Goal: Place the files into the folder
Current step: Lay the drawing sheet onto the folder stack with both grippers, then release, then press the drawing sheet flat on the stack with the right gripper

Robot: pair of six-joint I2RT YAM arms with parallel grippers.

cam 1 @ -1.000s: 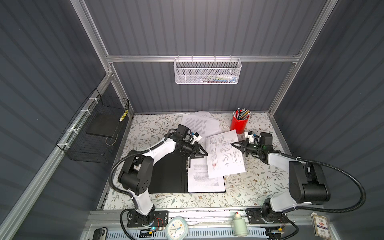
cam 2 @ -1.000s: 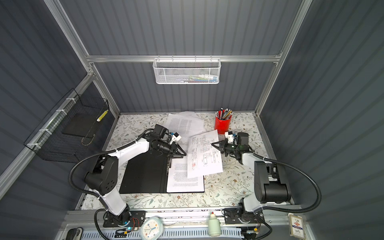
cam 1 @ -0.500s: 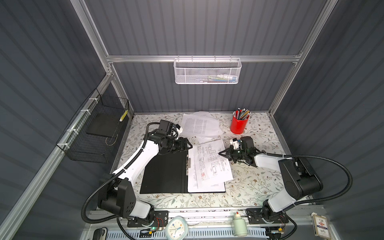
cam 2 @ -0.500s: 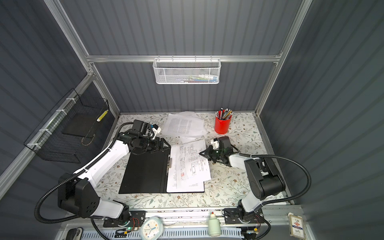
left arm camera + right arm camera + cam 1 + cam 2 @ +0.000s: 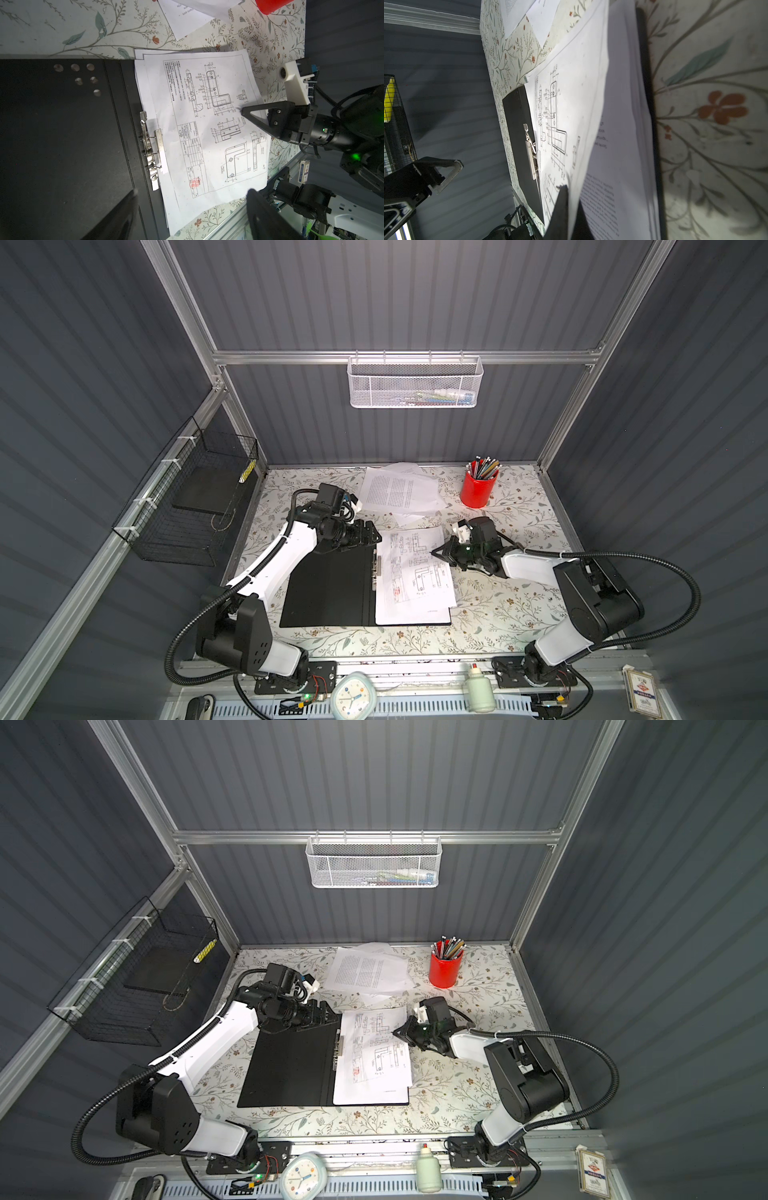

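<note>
At the far left a black wire basket (image 5: 195, 497) hung on the side wall. Right of it, the folder (image 5: 328, 589) lay opened flat on the floral bench (image 5: 498, 614) between the two arms. Its black inside faced up, with a cluster of small round dots (image 5: 83, 76) at a corner of its left leaf. The left fingers (image 5: 261, 214) hovered over the far edge of that leaf, spread wide, released and grasping nothing. Along the spine sat the metal clip (image 5: 376, 568). To its right a stack of printed files (image 5: 623, 187) rested on the folder's right leaf. On top lay the diagram sheet (image 5: 415, 572), skewed, with its far end and right edge overhanging the folder onto the bench. Whether its inner edge was tucked under the clip could not be told. The right fingers (image 5: 277, 117) were clenched on that sheet near its right edge, and the right wrist view showed the edge raised slightly off the stack. Farther back, more loose sheets (image 5: 395, 489) lay fanned on the bench, apart from the folder. Right of them stood a red cup (image 5: 478, 491) of pens.
</note>
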